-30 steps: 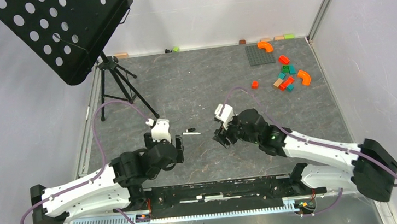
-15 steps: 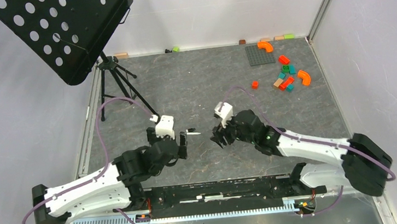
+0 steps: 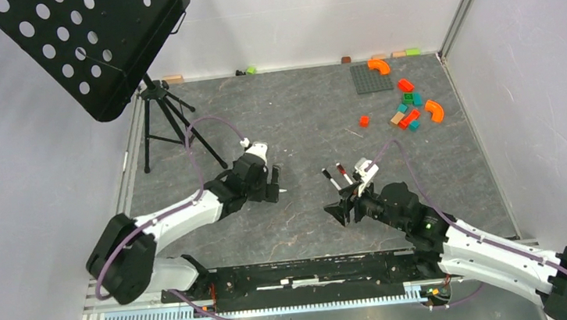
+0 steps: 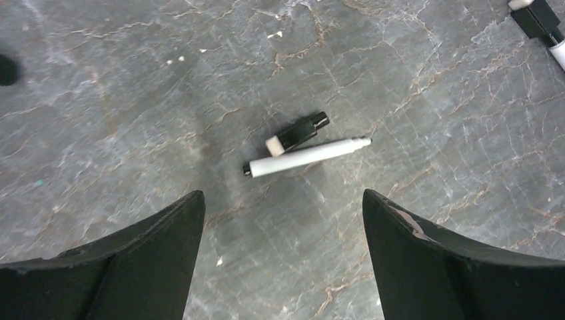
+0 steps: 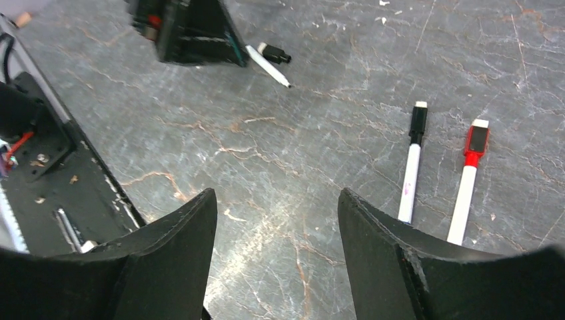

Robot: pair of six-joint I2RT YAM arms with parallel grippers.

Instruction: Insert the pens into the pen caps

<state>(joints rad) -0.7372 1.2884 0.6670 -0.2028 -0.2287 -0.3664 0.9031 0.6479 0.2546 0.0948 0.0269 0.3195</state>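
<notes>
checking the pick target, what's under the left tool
An uncapped white pen and a black cap lie side by side under the open left tool. Its fingers cover the table at either side.

Table: dark grey, marble-veined surface, evenly lit. Walls: plain white panels on three sides, with a metal corner post at 1 o'clock. Music stand: black, perforated, on a tripod, at 10 o'clock. Toy blocks: scattered at 2 o'clock.

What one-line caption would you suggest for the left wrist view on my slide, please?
Open left claw hovers above an uncapped white pen lying beside a loose black cap.
</notes>
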